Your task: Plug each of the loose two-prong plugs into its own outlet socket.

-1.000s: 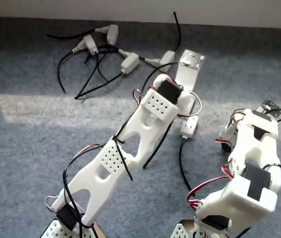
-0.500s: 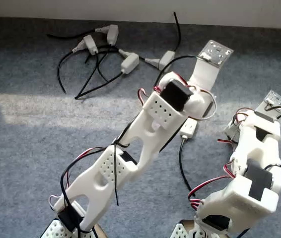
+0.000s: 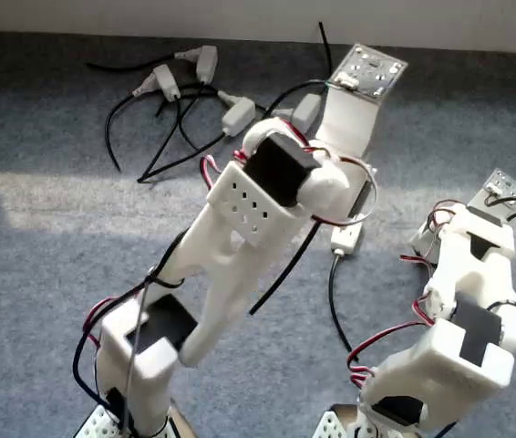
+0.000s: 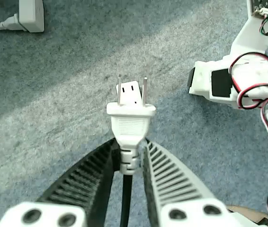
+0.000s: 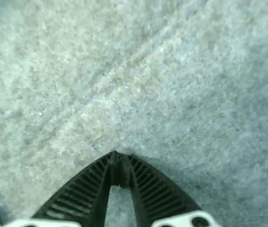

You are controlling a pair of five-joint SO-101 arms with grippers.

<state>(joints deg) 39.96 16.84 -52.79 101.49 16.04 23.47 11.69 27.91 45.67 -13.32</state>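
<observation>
My left gripper is shut on the ribbed neck of a white two-prong plug, held above the grey carpet with its prongs pointing away from the wrist. Just past the prongs is a small white socket face with two slots. From above, the left arm stretches over the middle, and a white socket with a black cord lies beside it on the carpet. My right gripper is shut on nothing, close over bare carpet. The right arm stands folded at the right.
Several white plugs and sockets lie at the back among tangled black cords: one, another, a third. A further socket block lies on the carpet. The right arm's wrist is near the held plug.
The left arm has risen and folded up toward the camera, its wrist swinging right, then back toward the far edge. The socket on the carpet and the right arm have stayed put.
</observation>
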